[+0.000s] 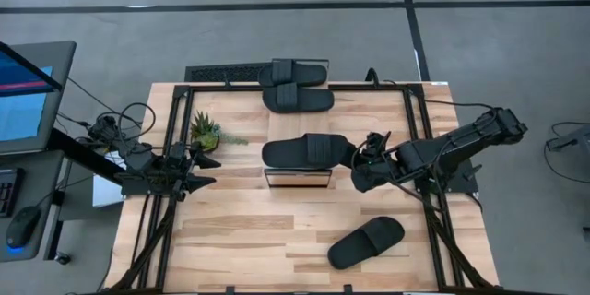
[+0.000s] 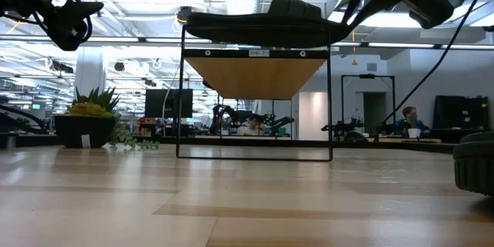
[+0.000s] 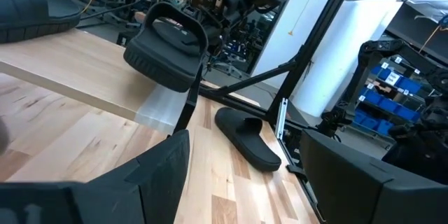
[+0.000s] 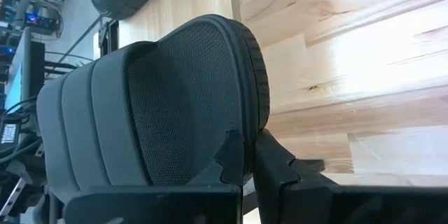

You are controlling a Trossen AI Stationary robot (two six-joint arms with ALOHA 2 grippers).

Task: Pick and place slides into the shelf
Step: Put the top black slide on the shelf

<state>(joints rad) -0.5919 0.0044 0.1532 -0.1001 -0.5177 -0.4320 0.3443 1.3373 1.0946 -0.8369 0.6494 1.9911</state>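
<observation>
Right gripper (image 4: 245,155): clamping the slide (image 1: 304,151) rim, frame centre.
Handling: appearing light, flexible; sole edge suiting grip.
Left gripper (image 1: 205,170): waiting open.

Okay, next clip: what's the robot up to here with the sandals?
The right tool is shut on the toe end of a black slide and holds it over the top of the small shelf in the middle of the table. Two more slides lie side by side at the far edge, and one lies on the table near the right arm. The left tool waits open beside the potted plant, holding nothing.
</observation>
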